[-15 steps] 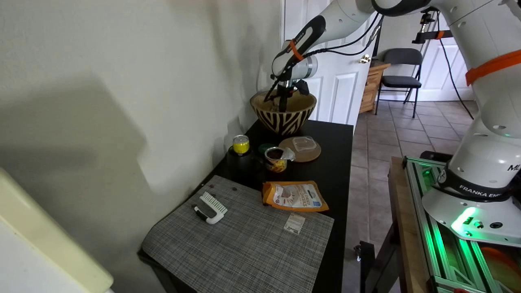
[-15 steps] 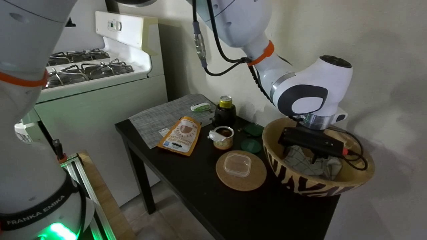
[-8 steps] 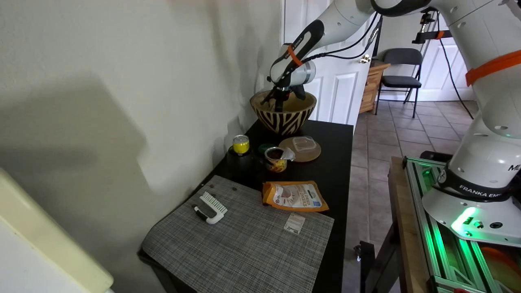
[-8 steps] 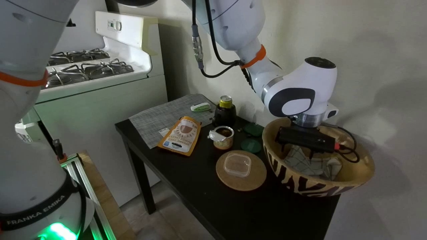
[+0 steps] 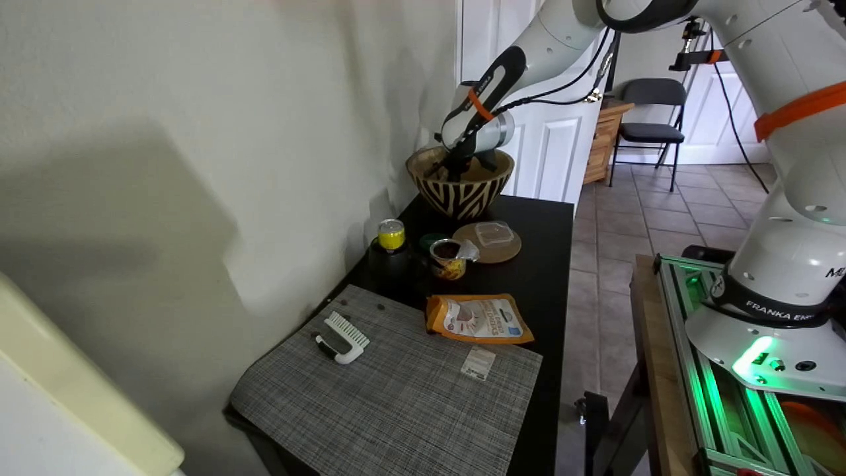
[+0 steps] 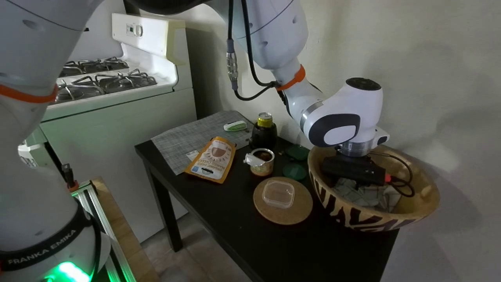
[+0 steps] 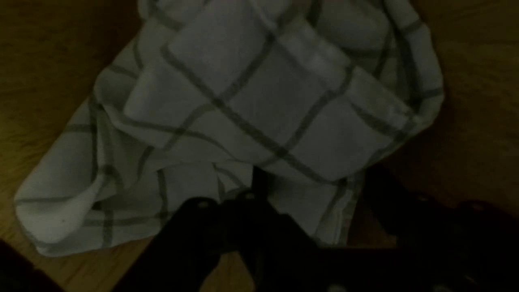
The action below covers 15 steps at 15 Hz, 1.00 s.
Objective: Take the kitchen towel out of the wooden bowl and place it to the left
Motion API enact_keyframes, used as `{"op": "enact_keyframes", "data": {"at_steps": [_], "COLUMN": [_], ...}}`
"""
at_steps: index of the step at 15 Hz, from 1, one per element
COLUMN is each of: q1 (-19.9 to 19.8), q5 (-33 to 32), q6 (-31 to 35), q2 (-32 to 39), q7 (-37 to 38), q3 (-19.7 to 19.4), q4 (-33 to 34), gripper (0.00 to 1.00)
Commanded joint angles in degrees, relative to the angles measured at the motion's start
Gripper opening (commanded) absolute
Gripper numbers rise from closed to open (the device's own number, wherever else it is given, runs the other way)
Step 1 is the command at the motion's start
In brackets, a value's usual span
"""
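Observation:
The kitchen towel is white with dark green checks and lies crumpled in the wooden bowl. It fills most of the wrist view and also shows in an exterior view. The wooden bowl has dark zebra-like stripes outside; it shows in both exterior views. My gripper is down inside the bowl over the towel. Its dark fingers stand apart, with towel cloth between and under them. A towel fold lies over the fingertips' far side, and the wrist view is dark, so exact contact cannot be told.
The bowl stands at the table's end near the wall. Beside it are a round board with a clear plastic lid, green lids, an opened cup and a dark jar with a yellow can. An orange pouch, grey placemat and white brush lie farther off.
My gripper has shifted left in an exterior view and then sunk deeper into the bowl, closer to the towel. The towel and bowl have not visibly moved.

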Motion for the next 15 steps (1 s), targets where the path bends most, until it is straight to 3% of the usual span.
{"op": "enact_keyframes", "data": {"at_steps": [1, 4, 6, 12, 15], "q1": [0.59, 0.6, 0.45, -3.45, -7.78], "q5": [-2.59, -3.69, -4.17, -1.32, 3.87], "q6": [1.41, 1.2, 1.09, 1.98, 0.51], "q2": [0.6, 0.56, -0.15, -10.07, -17.69], "q7": [4.25, 6.45, 7.39, 4.62, 0.74], "q3": [-1.29, -1.88, -1.93, 2.0, 5.67], "q4": [-0.49, -0.27, -0.72, -7.68, -12.75], "gripper": [0.35, 0.11, 0.01, 0.02, 0.02]}}
